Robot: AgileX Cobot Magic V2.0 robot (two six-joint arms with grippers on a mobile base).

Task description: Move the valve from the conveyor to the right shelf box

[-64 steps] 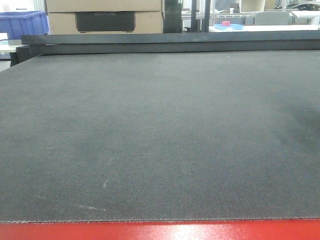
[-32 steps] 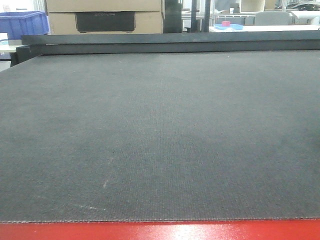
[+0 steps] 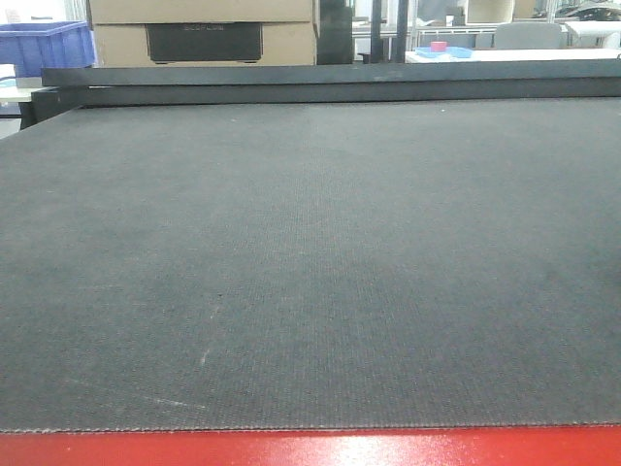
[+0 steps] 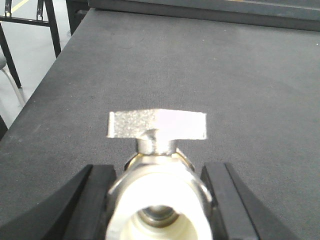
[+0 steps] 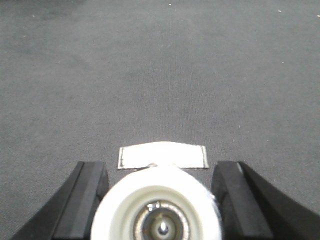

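Note:
The conveyor (image 3: 310, 243) is a wide dark grey woven belt on a red frame (image 3: 310, 449); in the front view nothing lies on it and neither gripper shows. In the left wrist view, my left gripper (image 4: 159, 200) is shut on a metal valve (image 4: 155, 195) with a smooth white socket end, its flat silver handle (image 4: 157, 124) pointing up, above the belt. In the right wrist view, my right gripper (image 5: 157, 200) is shut on a second valve (image 5: 156, 210) of the same kind, with its handle (image 5: 162, 156) showing above the body. The right shelf box is out of view.
Beyond the belt's far rail (image 3: 330, 83) stand a cardboard box (image 3: 204, 34), a blue bin (image 3: 44, 44) and a white table holding a pink object (image 3: 439, 46). The left wrist view shows the belt's left edge, floor and black metal legs (image 4: 50, 25).
A faint shadow on the right side of the belt in the front view has faded. Nothing else has visibly moved.

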